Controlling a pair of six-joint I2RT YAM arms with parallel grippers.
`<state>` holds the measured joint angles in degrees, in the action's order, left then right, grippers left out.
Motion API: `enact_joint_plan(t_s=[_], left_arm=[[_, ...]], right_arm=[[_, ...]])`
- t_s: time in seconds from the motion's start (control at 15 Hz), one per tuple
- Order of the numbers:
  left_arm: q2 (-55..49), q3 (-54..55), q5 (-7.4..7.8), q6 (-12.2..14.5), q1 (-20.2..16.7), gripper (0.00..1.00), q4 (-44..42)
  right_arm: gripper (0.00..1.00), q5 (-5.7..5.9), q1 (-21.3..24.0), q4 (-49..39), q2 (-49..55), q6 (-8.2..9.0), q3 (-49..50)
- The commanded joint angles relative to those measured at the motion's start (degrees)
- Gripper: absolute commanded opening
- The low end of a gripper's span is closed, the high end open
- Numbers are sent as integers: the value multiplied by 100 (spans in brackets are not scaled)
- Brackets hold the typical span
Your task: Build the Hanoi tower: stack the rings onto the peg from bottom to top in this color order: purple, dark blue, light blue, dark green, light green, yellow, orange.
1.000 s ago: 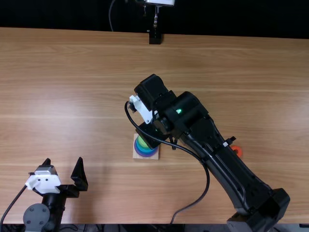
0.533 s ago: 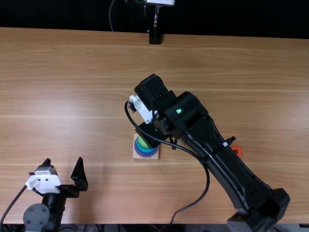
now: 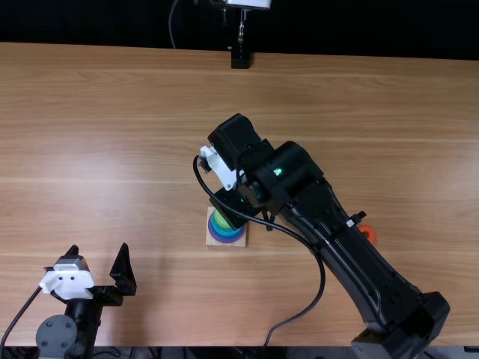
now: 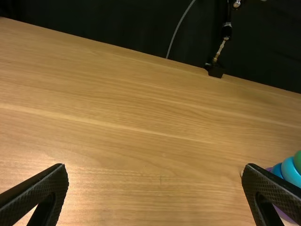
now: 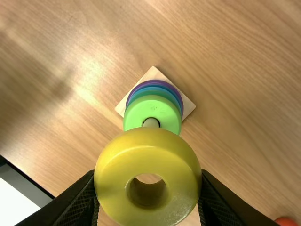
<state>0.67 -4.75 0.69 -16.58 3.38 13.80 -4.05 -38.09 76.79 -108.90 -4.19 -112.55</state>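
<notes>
My left gripper (image 3: 99, 271) stands open at the near left of the table, and in the left wrist view the left gripper (image 4: 155, 174) has nothing between its fingers. My right gripper (image 3: 233, 208) is over the stack; in the right wrist view the right gripper (image 5: 148, 188) is shut on the yellow ring (image 5: 148, 160), held above the peg (image 5: 151, 123). On the square wooden base (image 5: 187, 104) the light green ring (image 5: 155, 107) tops the stack, with dark green, blue shades and the purple ring (image 3: 226, 239) below it.
The orange ring (image 3: 367, 233) lies right of the stack, partly behind the right arm. A black stand (image 3: 240, 58) is at the far table edge. A dark cable loops beside the right arm.
</notes>
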Motion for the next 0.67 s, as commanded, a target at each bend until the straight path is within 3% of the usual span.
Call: enact_joint_plan(t_s=[0.0,0.6], left_arm=[[-67,317,68,23,-12,100,107],[-67,317,68,23,-12,100,107]], right_arm=[[0,-48,20,-6,-114,18,-197],[0,-38,-6,-6,-122,18,-144]])
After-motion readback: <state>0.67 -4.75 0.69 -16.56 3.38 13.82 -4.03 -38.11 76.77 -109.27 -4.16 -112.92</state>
